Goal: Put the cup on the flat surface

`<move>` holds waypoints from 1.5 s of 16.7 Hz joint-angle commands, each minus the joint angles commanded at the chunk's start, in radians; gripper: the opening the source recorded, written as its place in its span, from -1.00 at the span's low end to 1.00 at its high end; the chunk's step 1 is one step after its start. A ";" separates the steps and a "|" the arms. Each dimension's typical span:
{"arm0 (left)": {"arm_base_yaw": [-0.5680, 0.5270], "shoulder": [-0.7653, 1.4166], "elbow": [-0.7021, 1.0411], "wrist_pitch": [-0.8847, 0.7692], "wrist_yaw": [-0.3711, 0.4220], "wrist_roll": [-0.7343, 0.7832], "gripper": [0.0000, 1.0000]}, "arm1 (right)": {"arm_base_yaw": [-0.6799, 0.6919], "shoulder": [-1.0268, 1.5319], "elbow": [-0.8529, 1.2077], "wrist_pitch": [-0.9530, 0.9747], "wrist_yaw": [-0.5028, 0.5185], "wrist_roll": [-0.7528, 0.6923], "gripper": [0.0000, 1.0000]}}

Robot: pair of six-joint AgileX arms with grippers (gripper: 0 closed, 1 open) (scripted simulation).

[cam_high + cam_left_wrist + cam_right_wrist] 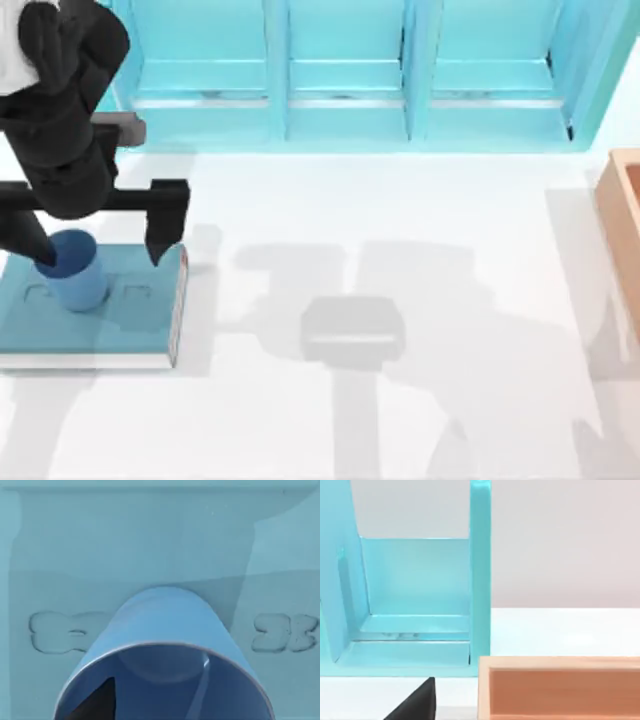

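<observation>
Left gripper (pixel 95 240) open astride cup (pixel 75 268) on book (pixel 130 310); I'm at grasp step, next: close, lift to tabletop (pixel 400 420).

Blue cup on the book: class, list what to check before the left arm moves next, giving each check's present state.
1. Cup stands upright on the teal book: ok.
2. Left gripper is spread around the cup, one finger on each side: ok.
3. Fingers closed firmly on the cup: not ok, they look apart.
4. Bare white tabletop free beside the book for setting down: ok.
5. Shelf unit and wooden box away from that spot: ok.
6. Cup already on the tabletop: not ok.
</observation>
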 joint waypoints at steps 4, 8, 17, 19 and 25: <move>0.000 0.012 -0.064 0.067 0.000 0.000 1.00 | 0.000 0.000 0.000 0.000 0.000 0.000 1.00; 0.000 0.012 -0.064 0.067 0.000 0.000 0.85 | 0.000 0.000 0.000 0.000 0.000 0.000 1.00; 0.000 0.012 -0.064 0.067 0.000 0.000 -0.51 | 0.000 0.000 0.000 0.000 0.000 0.000 1.00; 0.000 0.012 -0.064 0.067 0.000 0.000 -0.81 | 0.000 0.000 0.000 0.000 0.000 0.000 1.00; 0.000 0.012 -0.064 0.067 0.000 0.000 -1.00 | 0.000 0.000 0.000 0.000 0.000 0.000 1.00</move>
